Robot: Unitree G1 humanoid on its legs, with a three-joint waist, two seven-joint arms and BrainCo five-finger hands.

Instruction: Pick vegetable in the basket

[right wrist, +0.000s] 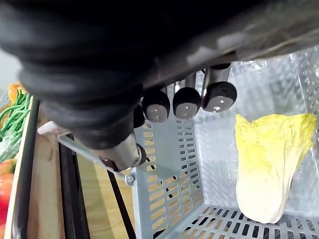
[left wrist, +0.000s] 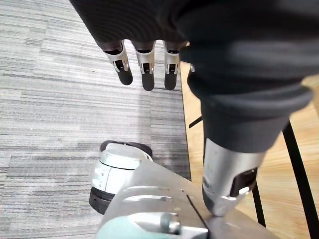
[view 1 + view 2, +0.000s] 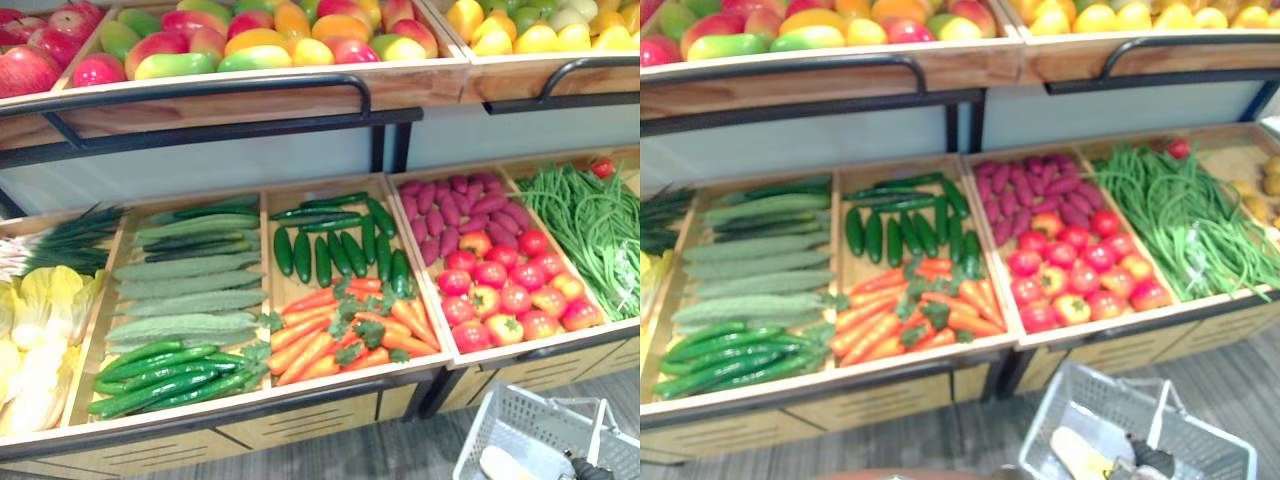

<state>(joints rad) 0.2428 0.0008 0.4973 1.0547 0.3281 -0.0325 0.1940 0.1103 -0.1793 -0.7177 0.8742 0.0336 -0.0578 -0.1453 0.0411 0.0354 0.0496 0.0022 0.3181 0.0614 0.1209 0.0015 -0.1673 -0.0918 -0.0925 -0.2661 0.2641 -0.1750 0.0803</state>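
Note:
A grey plastic basket [image 3: 1200, 440] hangs low at the right, in front of the vegetable stand. A pale yellow cabbage [image 1: 271, 164] lies on its bottom, also visible as the cabbage [image 3: 1078, 455] from above. My right hand [image 1: 187, 102] is over the basket with its fingers curled round the basket's handle [image 3: 598, 430]. My left hand [image 2: 144, 69] hangs beside me over the carpet, fingers straight and holding nothing. The stand's lower shelf holds carrots [image 3: 345, 340], dark cucumbers [image 3: 335, 250], tomatoes [image 3: 505, 290] and green beans [image 3: 590, 225].
Long pale gourds [image 3: 185, 290] and cucumbers [image 3: 165, 375] fill the left crate, with more cabbages [image 3: 35, 340] at the far left. Purple sweet potatoes [image 3: 460, 205] lie behind the tomatoes. An upper shelf [image 3: 300, 95] of fruit overhangs the back. Grey carpet [image 2: 60, 99] lies in front.

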